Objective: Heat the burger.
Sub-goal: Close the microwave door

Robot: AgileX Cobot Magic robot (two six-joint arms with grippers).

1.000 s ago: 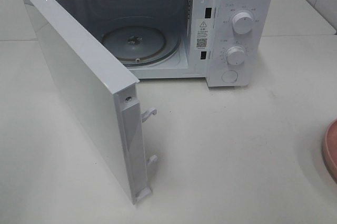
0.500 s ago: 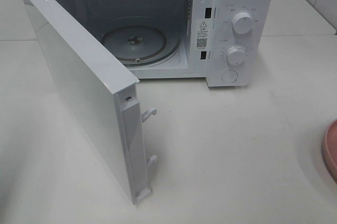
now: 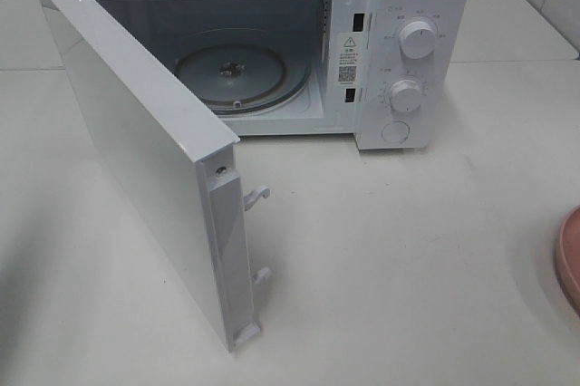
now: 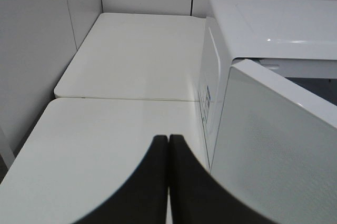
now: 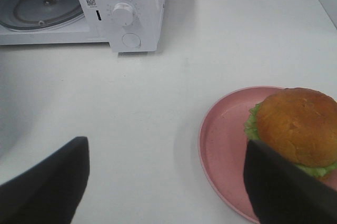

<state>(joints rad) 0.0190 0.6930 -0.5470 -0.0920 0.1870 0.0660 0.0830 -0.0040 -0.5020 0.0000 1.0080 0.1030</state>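
The burger (image 5: 297, 129) rests on a pink plate (image 5: 224, 145) on the counter (image 5: 158, 98), away from the open microwave (image 3: 362, 42). Likely light, soft, easily crushed; grip gently across the bun's sides. Right hand (image 5: 166, 182) gapes empty; left hand (image 4: 168, 182) is closed, empty.

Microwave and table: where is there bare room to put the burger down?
The glass turntable inside the open microwave is bare. The table between the open door and the pink plate is bare too. The plate already holds the burger.
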